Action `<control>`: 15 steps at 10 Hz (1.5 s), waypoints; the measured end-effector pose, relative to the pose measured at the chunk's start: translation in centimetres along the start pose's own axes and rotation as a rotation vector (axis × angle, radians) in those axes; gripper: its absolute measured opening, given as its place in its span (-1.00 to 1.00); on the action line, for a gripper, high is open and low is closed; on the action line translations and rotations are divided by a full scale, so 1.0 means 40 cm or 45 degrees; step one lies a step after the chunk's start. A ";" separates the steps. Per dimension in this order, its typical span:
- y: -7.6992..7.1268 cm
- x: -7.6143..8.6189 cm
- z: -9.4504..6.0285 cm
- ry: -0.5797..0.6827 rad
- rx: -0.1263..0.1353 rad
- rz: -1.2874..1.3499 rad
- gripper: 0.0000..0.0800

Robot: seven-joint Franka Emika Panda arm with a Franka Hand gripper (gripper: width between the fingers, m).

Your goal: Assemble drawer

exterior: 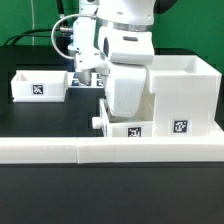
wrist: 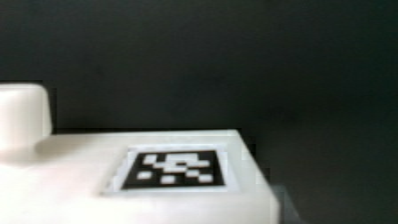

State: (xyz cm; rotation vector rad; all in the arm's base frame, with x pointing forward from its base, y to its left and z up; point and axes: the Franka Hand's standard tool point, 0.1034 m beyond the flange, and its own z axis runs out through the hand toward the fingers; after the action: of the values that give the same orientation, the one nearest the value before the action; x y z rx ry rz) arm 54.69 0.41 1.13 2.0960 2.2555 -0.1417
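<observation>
The tall white casing [exterior: 178, 92] stands at the exterior view's right, with a tag on its front. A small knobbed tray [exterior: 122, 127] with a tag sits low against the casing's left side, its knob [exterior: 98, 124] pointing to the exterior view's left. My gripper [exterior: 126, 98] hangs directly over this tray, and the arm's white body hides its fingers. The wrist view is mostly dark table top, with a blurred white surface with a tag [wrist: 178, 168] at its lower left, very close to the camera, and no fingers show in it. A second small tray [exterior: 40, 86] lies apart at the left.
The long low white L-shaped wall [exterior: 110, 151] runs along the front of the black table, right before the casing and the tray. A white raised part [wrist: 20, 118] shows at the edge of the wrist view.
</observation>
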 end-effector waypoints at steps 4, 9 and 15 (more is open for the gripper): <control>0.008 0.016 0.000 0.010 -0.021 0.107 -0.89; 0.000 0.014 0.005 0.013 -0.019 0.164 -0.89; -0.012 0.020 0.007 0.030 -0.049 0.396 -0.85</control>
State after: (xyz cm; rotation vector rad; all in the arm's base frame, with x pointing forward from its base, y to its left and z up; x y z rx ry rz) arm 54.13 1.14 0.80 2.4026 1.8935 -0.0579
